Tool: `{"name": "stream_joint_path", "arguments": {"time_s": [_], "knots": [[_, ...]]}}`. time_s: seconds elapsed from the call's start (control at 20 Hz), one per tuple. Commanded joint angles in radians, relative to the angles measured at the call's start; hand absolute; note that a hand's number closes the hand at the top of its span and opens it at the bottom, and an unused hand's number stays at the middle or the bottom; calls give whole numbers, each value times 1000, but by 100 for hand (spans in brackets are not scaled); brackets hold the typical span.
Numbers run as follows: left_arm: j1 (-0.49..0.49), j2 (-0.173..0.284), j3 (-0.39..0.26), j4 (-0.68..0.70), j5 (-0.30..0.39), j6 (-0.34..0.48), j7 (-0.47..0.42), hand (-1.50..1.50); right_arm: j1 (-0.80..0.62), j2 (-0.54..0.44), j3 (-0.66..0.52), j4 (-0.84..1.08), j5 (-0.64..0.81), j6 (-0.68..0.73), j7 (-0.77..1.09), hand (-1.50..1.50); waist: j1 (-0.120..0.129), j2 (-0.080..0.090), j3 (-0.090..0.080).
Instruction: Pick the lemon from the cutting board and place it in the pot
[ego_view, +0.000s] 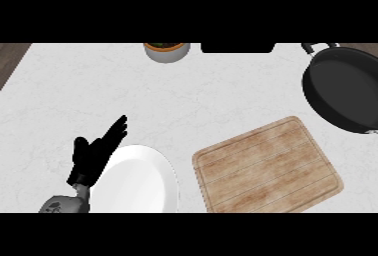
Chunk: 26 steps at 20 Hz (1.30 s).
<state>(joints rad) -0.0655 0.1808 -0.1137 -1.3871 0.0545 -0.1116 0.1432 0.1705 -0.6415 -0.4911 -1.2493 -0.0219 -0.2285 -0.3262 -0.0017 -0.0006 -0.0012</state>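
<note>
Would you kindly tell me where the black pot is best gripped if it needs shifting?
Probably the loop handle on the far rim of the pot, coming from the counter to its left: the round body is too broad to grip across, and its right side is out of view.

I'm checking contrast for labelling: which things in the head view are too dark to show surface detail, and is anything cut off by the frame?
Head view: the left hand is a flat black shape against the white plate; the pot is dark inside, with only faint rim highlights, and runs off the right edge; the cutting board shows clear grain; the plate is cropped at the bottom.
</note>
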Motion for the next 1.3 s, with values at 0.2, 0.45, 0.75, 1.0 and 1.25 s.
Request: {"name": "stream_joint_path", "arguments": {"time_s": [0.2, 0.45, 0.75, 1.0, 1.25], "knots": [[3, 12, 10, -25, 0, -30, 22, 0, -211, -162, 80, -74, 131, -7, 376, 150, 15, 2, 0], [-40, -32, 8, -26, -8, 3, 62, 0, -368, -185, 206, 41, 239, 34, 457, 150, 21, 4, 1], [1, -39, -24, 21, -48, -21, -30, 0, -652, -231, 325, 226, 349, 121, 593, 150, 36, 7, 1], [-50, -37, 1, 42, -36, -28, -16, 0, -769, -180, 430, 433, 501, 99, 548, 150, 43, 12, 2], [-49, -21, -5, -6, -19, -59, 9, 0, -854, -232, 540, 604, 676, 146, 627, 150, 82, 23, 3]]}}
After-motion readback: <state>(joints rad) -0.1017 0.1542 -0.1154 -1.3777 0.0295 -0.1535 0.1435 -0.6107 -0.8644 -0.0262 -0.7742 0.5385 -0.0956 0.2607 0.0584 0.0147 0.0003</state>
